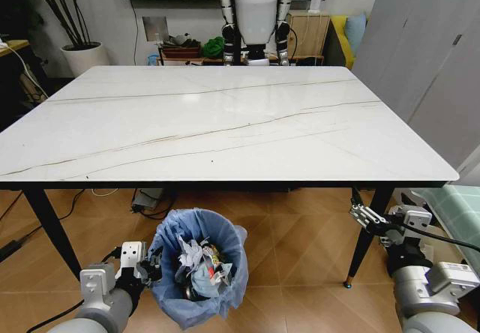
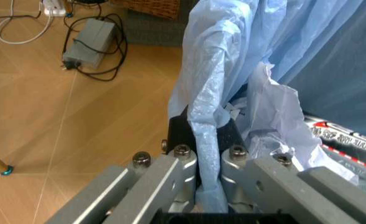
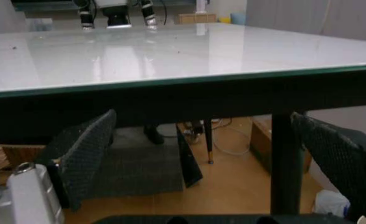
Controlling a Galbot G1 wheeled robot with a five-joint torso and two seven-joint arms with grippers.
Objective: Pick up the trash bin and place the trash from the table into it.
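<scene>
Head view: left gripper (image 1: 147,264) clamped on rim of trash bin (image 1: 199,267), which sits w/ trash (image 1: 201,264) inside on floor below table (image 1: 225,123) near edge; right gripper (image 1: 367,218) open, near right table leg.

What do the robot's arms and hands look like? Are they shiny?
Not shiny: both arms are matte grey and white. The left end effector has grey metal linkage bars joined by round bolts. The right end effector has black textured pads and a black cable.

Floor: tan wood-look tiles (image 1: 300,250). Far wall: white planter (image 1: 84,55) with dark branches, wooden cabinet (image 1: 309,34), white humanoid robot (image 1: 256,14). Grey power brick (image 2: 88,43) with cables on floor.
</scene>
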